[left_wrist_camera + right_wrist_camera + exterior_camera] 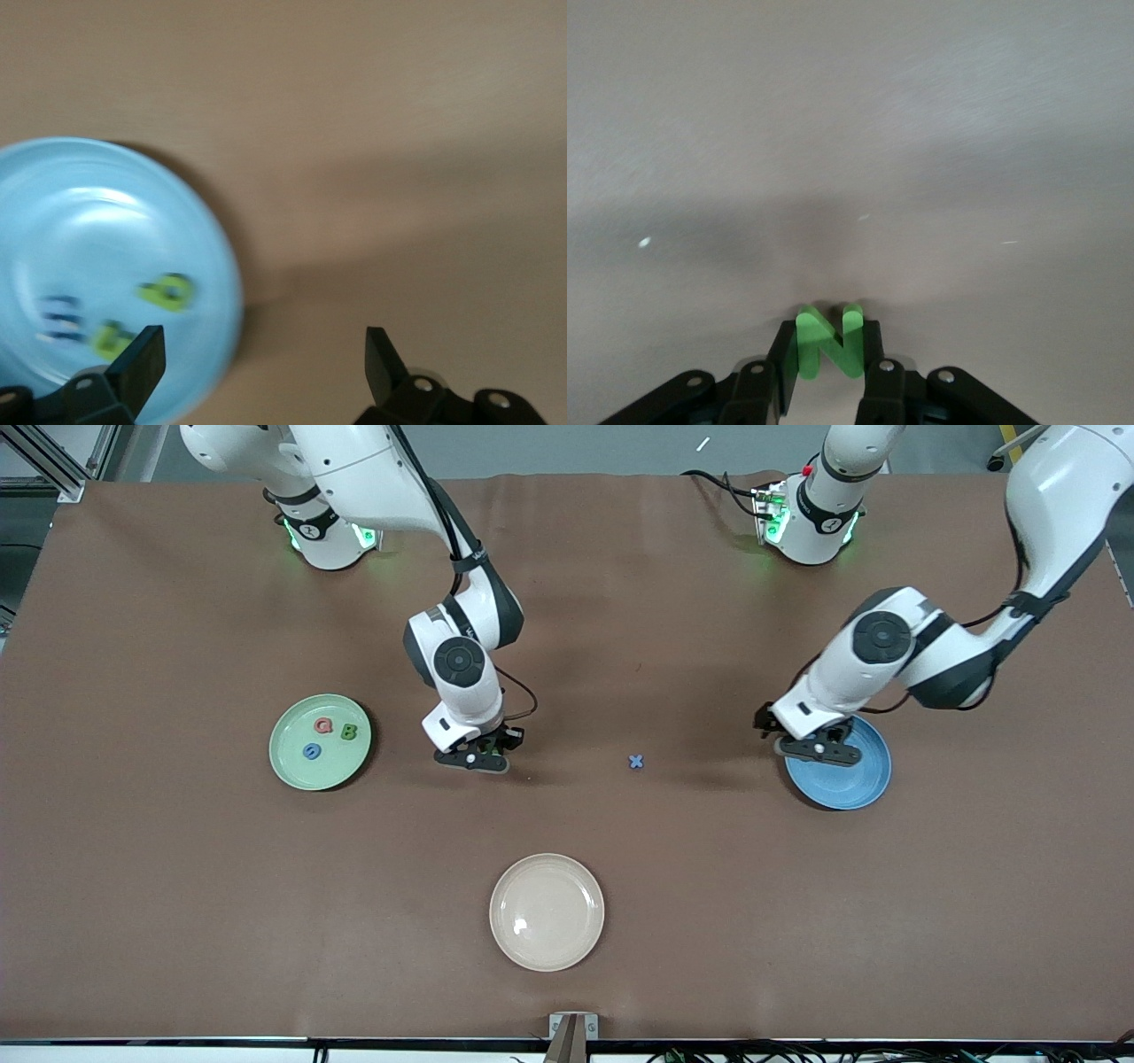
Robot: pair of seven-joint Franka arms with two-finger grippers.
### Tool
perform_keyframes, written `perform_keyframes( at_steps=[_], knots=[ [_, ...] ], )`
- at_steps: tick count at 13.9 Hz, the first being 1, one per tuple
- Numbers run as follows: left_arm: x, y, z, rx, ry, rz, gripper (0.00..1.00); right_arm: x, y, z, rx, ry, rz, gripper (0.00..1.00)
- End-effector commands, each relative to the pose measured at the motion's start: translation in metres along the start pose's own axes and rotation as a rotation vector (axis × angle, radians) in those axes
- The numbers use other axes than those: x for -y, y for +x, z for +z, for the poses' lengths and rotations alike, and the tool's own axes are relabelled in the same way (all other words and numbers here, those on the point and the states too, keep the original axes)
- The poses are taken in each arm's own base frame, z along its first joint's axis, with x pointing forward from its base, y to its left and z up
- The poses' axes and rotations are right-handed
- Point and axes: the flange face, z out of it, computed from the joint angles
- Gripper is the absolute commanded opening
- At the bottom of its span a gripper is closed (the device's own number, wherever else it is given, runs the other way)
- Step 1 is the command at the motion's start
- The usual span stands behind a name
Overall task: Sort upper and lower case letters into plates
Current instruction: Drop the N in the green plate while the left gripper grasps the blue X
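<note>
Brown table [177, 921] (matte, evenly lit), grey floor [567, 447] above, metal frame [53, 460].

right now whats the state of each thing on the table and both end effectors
left end effector: open, empty, over blue plate's edge
right end effector: shut on green N
light green plate: holds three letters
blue plate: holds three letters
blue x: loose on table
cream plate: empty

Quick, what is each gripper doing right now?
Left gripper: open, empty, over the blue plate's edge.
Right gripper: shut on the green N, over the table.
</note>
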Motion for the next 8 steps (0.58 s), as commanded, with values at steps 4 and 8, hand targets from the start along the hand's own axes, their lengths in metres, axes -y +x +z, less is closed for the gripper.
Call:
perform_keyframes(
  at_steps=[4,8],
  knots=[
    [-0.137,0.022,-0.005,0.023,0.001,-0.277,0.99,-0.121,0.057,-0.102,0.142,0.054,-0.101,0.0],
    [-0.195,0.033,0.023,0.031,0.016,-0.331,0.99,-0.214,0.083,-0.09,0.161,0.085,-0.203,0.0]
  ],
)
